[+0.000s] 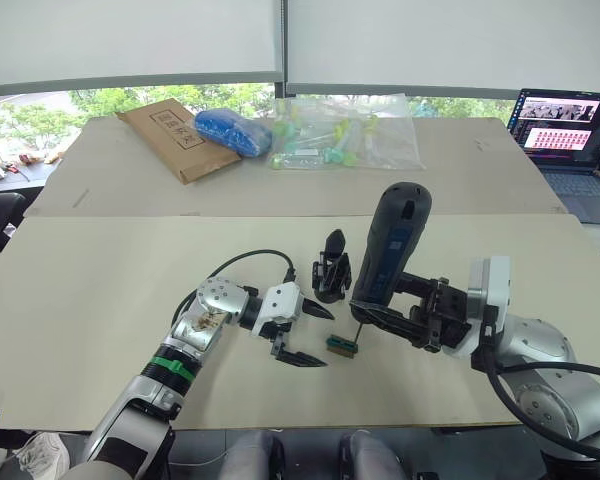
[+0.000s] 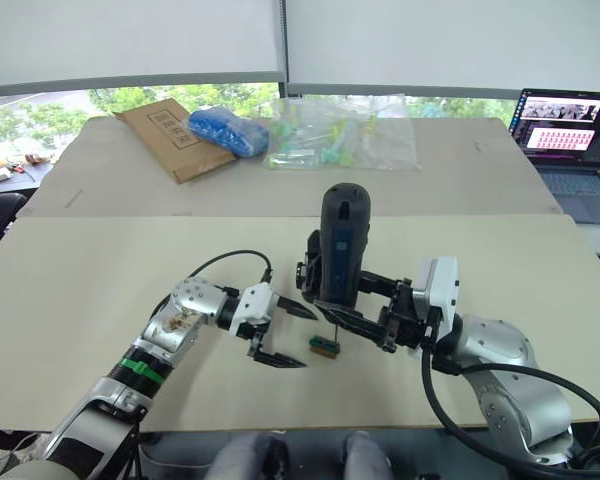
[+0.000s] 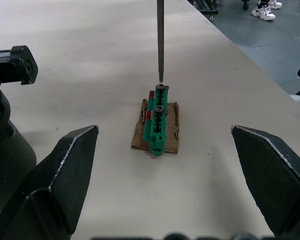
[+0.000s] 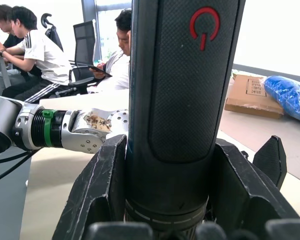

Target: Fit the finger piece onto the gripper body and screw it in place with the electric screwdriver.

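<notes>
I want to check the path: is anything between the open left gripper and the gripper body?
Nothing visible blocks it. The left gripper is open on the table, and the gripper body stands just beyond its fingertips, beside the electric screwdriver held by the right gripper.

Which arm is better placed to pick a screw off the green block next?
Right: its gripper holds the electric screwdriver upright, bit on a screw in the green block. The left gripper hovers open and empty.

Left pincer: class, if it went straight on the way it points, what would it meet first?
Probably the small green-topped block, centred ahead of the open left pincer, with the electric screwdriver bit at the block's far end. Depth is uncertain.
</notes>
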Controlling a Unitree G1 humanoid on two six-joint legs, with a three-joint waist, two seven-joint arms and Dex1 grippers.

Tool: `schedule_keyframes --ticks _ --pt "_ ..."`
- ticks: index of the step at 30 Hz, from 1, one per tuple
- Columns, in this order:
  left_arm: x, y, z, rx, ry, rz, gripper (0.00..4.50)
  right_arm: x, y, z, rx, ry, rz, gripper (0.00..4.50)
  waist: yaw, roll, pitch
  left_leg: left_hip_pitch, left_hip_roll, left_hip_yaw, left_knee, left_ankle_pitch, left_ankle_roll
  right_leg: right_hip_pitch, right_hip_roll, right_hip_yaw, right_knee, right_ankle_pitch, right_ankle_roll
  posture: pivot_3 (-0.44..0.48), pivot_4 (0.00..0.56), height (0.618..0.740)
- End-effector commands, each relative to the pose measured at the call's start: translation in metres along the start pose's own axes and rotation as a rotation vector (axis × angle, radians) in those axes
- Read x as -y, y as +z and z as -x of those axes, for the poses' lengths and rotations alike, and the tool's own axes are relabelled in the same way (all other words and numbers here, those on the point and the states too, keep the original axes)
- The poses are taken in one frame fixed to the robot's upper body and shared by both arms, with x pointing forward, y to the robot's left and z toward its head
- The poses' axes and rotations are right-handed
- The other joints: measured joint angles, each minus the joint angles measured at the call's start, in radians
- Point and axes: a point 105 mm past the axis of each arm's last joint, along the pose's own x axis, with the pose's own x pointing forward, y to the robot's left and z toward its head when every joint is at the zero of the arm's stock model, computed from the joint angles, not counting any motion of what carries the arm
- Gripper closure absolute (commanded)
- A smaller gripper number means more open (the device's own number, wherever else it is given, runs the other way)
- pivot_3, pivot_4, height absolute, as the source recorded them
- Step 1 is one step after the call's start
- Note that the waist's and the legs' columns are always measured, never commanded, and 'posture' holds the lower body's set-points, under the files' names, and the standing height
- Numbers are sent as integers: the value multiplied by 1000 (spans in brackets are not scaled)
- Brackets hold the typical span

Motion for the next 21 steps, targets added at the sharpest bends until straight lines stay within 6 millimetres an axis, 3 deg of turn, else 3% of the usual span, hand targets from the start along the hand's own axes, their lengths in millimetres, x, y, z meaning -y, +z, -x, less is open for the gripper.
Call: schedule_keyframes --ticks 1,21 --pt "-4 8 0 10 3 -43 0 -1 15 -3 36 14 53 2620 0 0 0 0 0 0 0 0 0 0 0 0 0 0 0 0 150 740" --pt "-4 6 -1 6 16 -46 0 -1 18 -7 24 23 56 2620 0 0 0 0 0 0 0 0 0 0 0 0 0 0 0 0 150 740"
